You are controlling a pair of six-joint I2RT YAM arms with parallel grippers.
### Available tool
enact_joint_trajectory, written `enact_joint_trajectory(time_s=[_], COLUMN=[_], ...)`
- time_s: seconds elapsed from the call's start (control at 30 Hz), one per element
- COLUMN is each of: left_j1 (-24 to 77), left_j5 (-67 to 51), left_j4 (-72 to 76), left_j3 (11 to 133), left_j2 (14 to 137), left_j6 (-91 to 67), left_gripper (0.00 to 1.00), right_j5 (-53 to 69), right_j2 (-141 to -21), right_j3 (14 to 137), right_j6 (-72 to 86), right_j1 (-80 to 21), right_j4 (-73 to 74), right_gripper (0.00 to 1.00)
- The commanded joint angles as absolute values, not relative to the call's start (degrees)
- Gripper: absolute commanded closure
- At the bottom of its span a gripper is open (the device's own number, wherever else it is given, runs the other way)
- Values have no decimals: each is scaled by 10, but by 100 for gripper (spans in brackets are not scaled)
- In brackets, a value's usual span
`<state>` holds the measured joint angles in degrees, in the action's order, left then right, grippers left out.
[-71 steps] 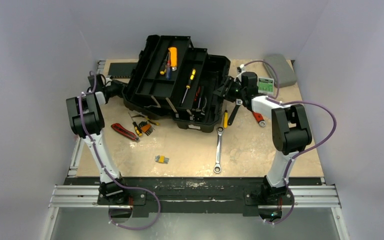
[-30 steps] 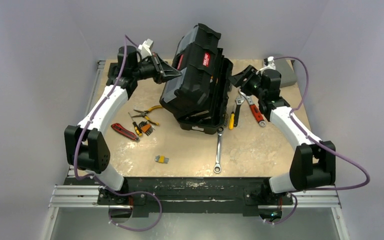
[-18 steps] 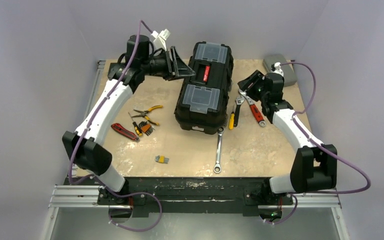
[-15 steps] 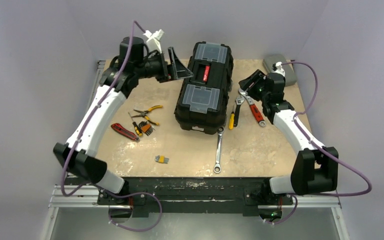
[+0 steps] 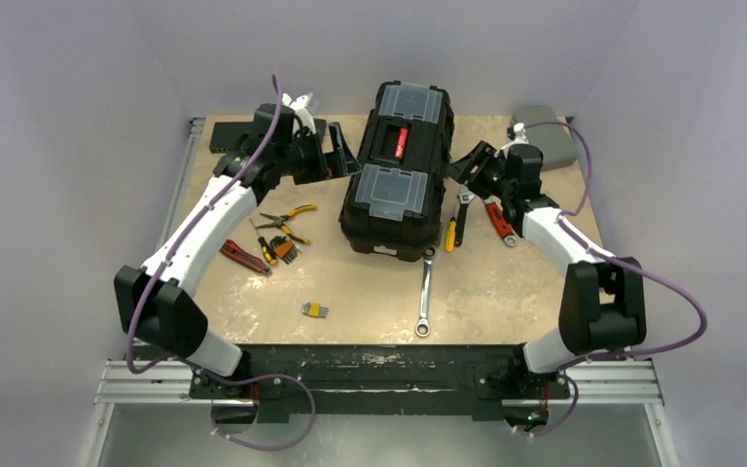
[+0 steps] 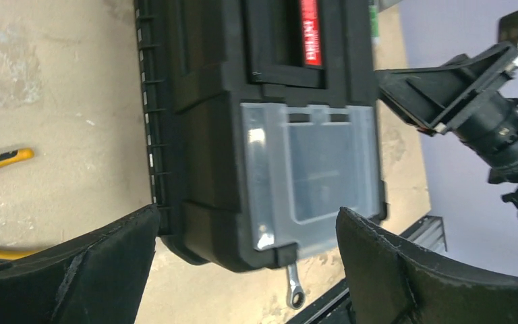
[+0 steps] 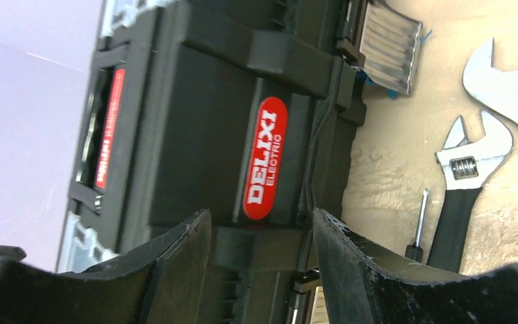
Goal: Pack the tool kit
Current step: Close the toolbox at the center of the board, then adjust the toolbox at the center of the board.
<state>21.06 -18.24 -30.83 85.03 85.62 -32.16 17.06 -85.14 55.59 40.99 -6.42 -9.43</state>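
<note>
Toolbox (image 5: 396,185) lies shut in the middle of the table (image 5: 506,292); earlier its lid was open. Left gripper (image 5: 342,156) has spread wide just beside its left wall. Right gripper (image 5: 462,167), fingers apart and empty, stands near its right wall. Pliers (image 5: 287,212), ratchet wrench (image 5: 425,292) and adjustable wrench (image 5: 464,199) lie loose outside.

I count one toolbox (image 5: 396,170), two clear lids (image 5: 389,190), three wrenches (image 5: 425,292), one pair of pliers (image 5: 287,212), two hex-key sets (image 5: 315,310), one screwdriver (image 5: 450,233), one knife (image 5: 243,256).

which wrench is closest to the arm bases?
The long bare-metal wrench, lying in front of the toolbox. The black-handled wrench and the red-handled wrench lie farther back, right of the toolbox.
</note>
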Motion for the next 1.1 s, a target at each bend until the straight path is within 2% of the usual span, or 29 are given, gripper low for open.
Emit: enact_joint_trajectory(time_s=[0.0, 0.23, 0.5, 0.73, 1.07], left_j1=[209, 209, 230, 232, 231], left_j5=[-164, -202, -241, -238, -175], left_j4=[-247, -224, -186, -146, -192], left_j3=[853, 885, 886, 813, 759], left_j2=[871, 936, 991, 962, 887], left_j6=[-317, -325, -346, -346, -316], left_gripper=[1, 2, 4, 5, 5], right_j5=[193, 198, 240, 247, 219], right_j2=[-876, -926, -993, -1006, -975], right_j3=[575, 563, 617, 629, 609], right_j6=[421, 440, 417, 407, 409], right_j1=[-65, -65, -66, -108, -184], right_j4=[-117, -149, -90, -84, -85], right_gripper=[44, 47, 50, 51, 52])
